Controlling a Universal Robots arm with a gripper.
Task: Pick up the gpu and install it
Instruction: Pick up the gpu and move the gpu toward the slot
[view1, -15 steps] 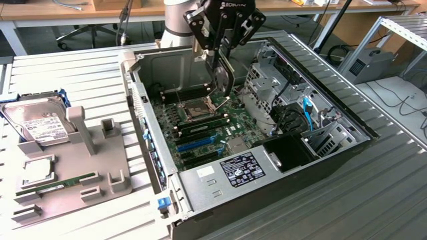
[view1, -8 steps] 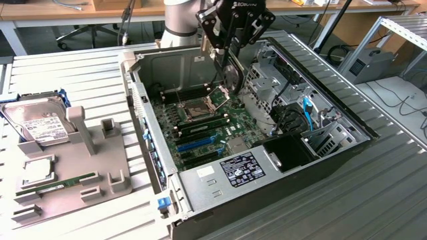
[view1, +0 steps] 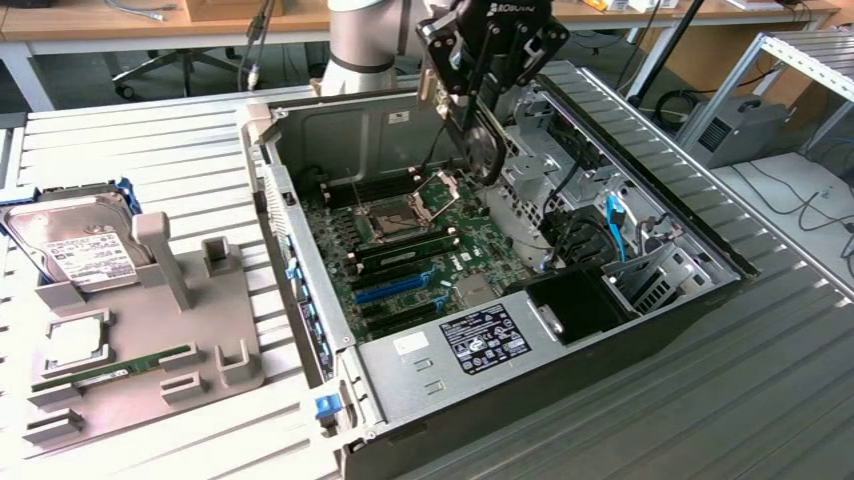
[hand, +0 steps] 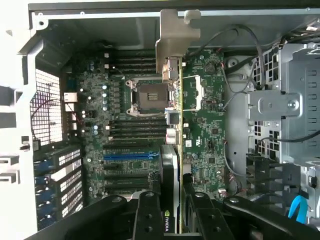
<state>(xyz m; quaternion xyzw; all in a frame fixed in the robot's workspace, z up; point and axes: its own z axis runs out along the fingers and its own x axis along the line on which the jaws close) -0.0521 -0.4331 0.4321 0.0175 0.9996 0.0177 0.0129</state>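
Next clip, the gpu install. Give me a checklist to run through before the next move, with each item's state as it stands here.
1. Gpu gripped by the pincer: ok, the card sits pinched between both fingers.
2. Case open, board reachable: ok.
3. Blue slot free: ok, nothing is plugged in it.
4. Gpu seated: not ok, it hangs above the board.
5. Gpu edge lined up with the blue slot: not ok.
6. Cables off the slots: ok, they lie on the drive cage side.
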